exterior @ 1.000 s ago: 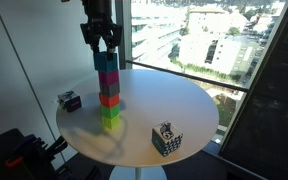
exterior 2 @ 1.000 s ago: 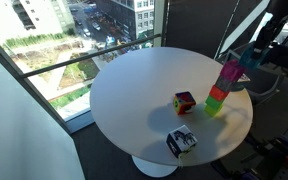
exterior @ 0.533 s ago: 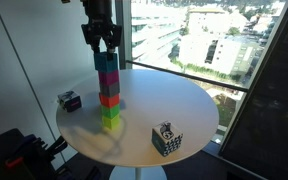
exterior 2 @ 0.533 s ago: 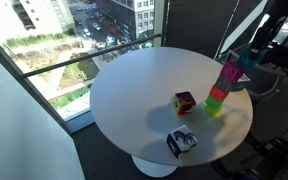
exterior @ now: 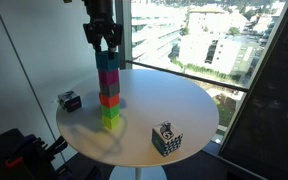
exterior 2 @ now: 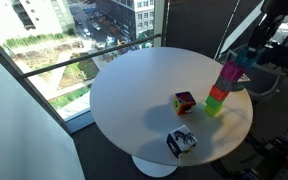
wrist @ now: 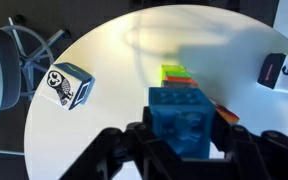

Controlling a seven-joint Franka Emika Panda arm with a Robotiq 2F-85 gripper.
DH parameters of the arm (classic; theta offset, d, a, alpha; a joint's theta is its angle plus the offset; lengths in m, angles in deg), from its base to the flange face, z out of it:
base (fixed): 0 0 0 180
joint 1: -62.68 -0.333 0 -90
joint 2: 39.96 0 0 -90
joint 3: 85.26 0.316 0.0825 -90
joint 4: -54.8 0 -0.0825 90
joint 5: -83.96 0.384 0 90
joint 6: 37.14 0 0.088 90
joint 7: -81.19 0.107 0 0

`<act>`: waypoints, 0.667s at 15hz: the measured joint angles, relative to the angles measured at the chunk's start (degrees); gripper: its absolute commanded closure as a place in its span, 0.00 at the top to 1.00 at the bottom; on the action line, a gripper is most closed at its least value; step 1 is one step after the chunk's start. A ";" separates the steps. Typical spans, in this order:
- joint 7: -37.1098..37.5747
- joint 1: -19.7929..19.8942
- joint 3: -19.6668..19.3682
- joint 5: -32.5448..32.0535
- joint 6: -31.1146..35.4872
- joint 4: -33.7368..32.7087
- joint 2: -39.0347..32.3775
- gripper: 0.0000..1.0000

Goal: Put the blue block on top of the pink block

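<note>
At the top of the block tower on the round white table [exterior: 179,100], the blue block [exterior: 107,63] is held between the closed fingers of the gripper [exterior: 104,48], directly over the column. In an exterior view the pink block [exterior 2: 230,72] is seen just beneath the blue one; whether the two faces are fully seated or a sliver of gap remains cannot be told from either side view. In the wrist view the blue block [wrist: 189,122] is seen clamped centrally, with green and red edges of lower blocks showing past it, so the tower is judged to lean or be slightly offset.

The release is judged to be the step in hand. Before the jaws are parted, the block should be lowered straight down until it is pressed flat, its edges squared with the pink block. The fingers should then be opened slowly and evenly, and the arm lifted vertically, so that no sideways drag is passed to the tall, narrow stack. The black-and-white patterned cube [exterior: 166,139] lies well apart and should be left alone.
</note>
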 measured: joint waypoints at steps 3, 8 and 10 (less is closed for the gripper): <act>0.34 0.00 0.15 0.00 0.03 -0.63 -0.73 0.31; 1.99 -0.07 0.54 0.11 0.07 -1.38 -1.85 0.31; 2.72 -0.13 0.62 0.47 0.07 -1.70 -2.27 0.31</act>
